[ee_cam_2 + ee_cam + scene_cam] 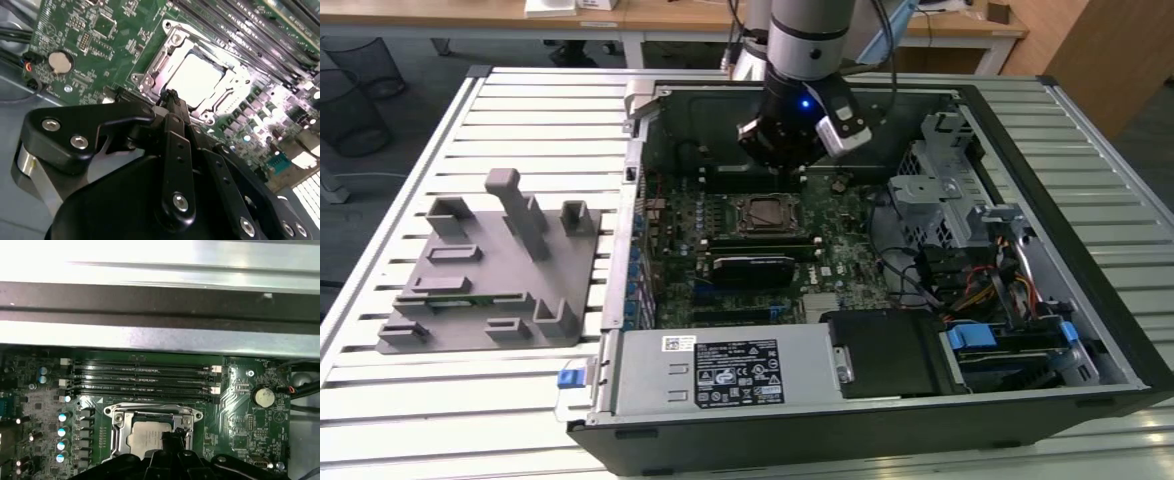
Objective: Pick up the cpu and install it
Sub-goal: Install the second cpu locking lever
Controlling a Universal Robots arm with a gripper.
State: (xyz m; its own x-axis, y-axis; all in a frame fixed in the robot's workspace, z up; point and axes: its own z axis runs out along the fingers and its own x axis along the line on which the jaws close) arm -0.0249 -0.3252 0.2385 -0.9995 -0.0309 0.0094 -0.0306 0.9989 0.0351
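Cpu: the cpu (194, 77), a flat square chip with a pale, matte silvery top, lies inside the socket frame (150, 75) on the motherboard (847, 250); it also shows in the first wrist view (145, 437).
Socket frame: bright bare metal, rectangular, hinged up around the chip.
Gripper: the black, bolted gripper (172, 97) hangs over the socket's edge, fingers drawn together on nothing, tips just beside the cpu.
Motherboard: green, studded with capacitors, inside the open computer case (1067, 190).
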